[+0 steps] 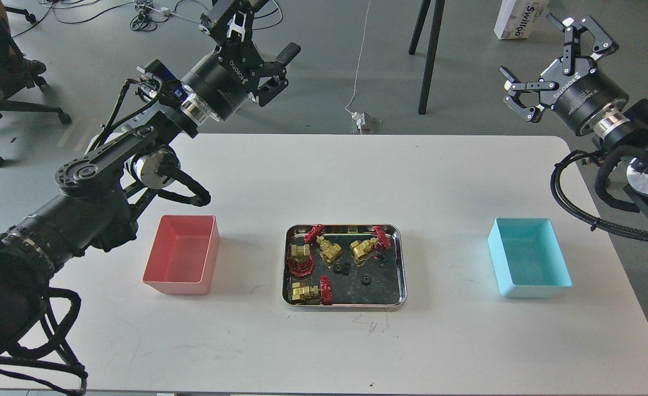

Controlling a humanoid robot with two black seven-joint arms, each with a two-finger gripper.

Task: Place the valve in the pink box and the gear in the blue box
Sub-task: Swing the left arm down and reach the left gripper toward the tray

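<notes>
A shiny steel tray (402,275) sits mid-table and holds several brass valves with red handwheels, one being a valve (364,248) near the tray's back right. Tiny black gears lie among them, such as a gear (366,280) on the tray floor. The pink box (184,286) stands empty left of the tray. Right of the tray stands the blue box (533,289), also empty. My left gripper (266,34) hangs open, high above the table's far left edge. My right gripper (528,48) is open too, raised beyond the far right corner. Neither holds anything.
The white table (324,181) has rounded corners, with its near edge at the bottom of the view. Beyond it are a black stand's legs (428,55), floor cables, a power plug (361,121) and an office chair (5,82) at the left.
</notes>
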